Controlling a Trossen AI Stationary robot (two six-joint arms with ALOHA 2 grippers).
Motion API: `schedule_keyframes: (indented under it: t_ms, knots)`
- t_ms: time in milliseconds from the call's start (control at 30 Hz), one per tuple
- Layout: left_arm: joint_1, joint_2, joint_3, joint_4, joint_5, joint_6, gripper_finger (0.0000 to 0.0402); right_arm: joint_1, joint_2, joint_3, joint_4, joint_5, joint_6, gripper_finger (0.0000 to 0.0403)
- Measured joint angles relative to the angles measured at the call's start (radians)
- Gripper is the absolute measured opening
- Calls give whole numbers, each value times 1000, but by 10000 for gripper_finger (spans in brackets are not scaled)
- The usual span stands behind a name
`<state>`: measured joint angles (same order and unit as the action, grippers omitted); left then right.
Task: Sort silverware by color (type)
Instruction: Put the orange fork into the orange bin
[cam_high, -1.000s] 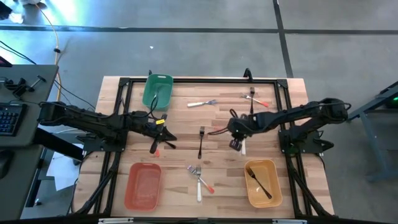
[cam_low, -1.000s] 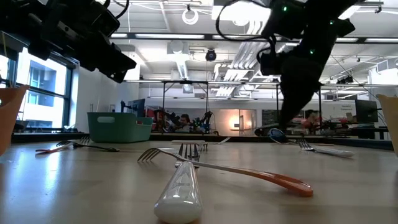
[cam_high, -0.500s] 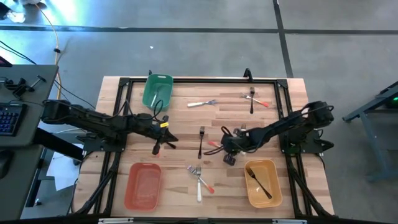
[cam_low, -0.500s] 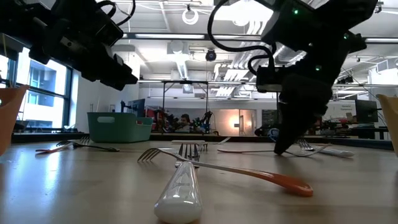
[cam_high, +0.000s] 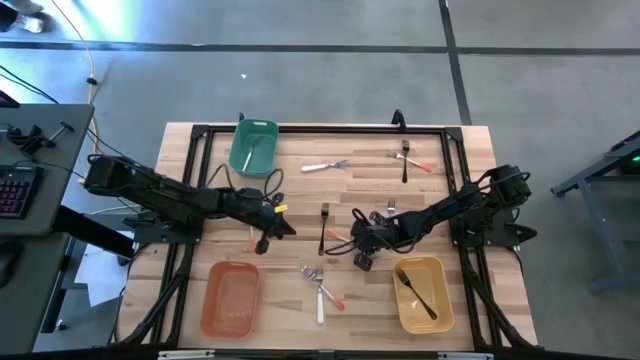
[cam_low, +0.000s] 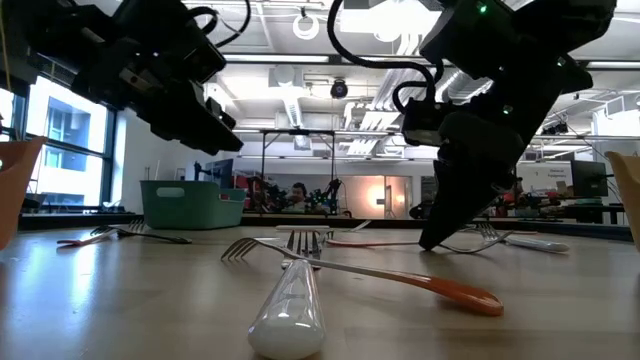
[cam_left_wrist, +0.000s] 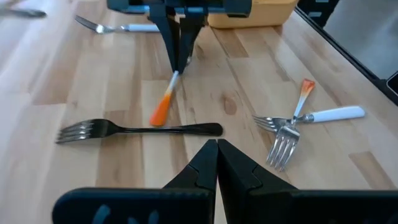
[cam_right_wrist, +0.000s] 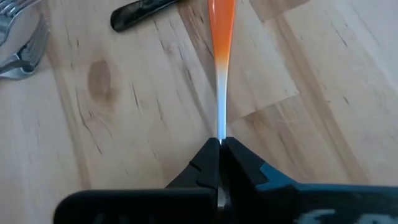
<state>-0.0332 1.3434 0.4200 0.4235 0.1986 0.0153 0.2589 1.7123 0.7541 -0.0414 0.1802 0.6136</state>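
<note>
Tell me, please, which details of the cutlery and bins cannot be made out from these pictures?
- Orange-tipped utensil held in the right hand: its head end is hidden behind the fingers in the right wrist view, so its type is unclear.
- Green bin: contents too small in the high view; its wall hides them in the low view.
- Red bin: cut off by the picture's edge in the low view.
- Left hand: shut, holding nothing visible.

We see a grey concrete floor (cam_high: 300, 80) around the wooden table (cam_high: 360, 180); beyond it, a bright hall with ceiling lights (cam_low: 305, 22) and a window (cam_low: 60, 135).
</note>
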Motion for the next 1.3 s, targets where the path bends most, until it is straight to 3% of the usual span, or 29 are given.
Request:
schedule_keyframes:
  t_ms: [333,567,700,1100,1300]
  knots:
    - [-30,183,140,-11,0,23,0,50,-3,2,1,41,1,61]
    - [-35,332,289,-73,0,41,0,117,-59,2,-2,126,-75,7]
    - [-35,417,373,-96,-1,59,6,181,-104,2,5,235,-95,10]
    - [-61,619,575,-102,0,128,97,352,-162,4,24,474,-96,1]
    - [-53,702,655,-119,-44,145,143,379,-164,4,33,512,-91,0]
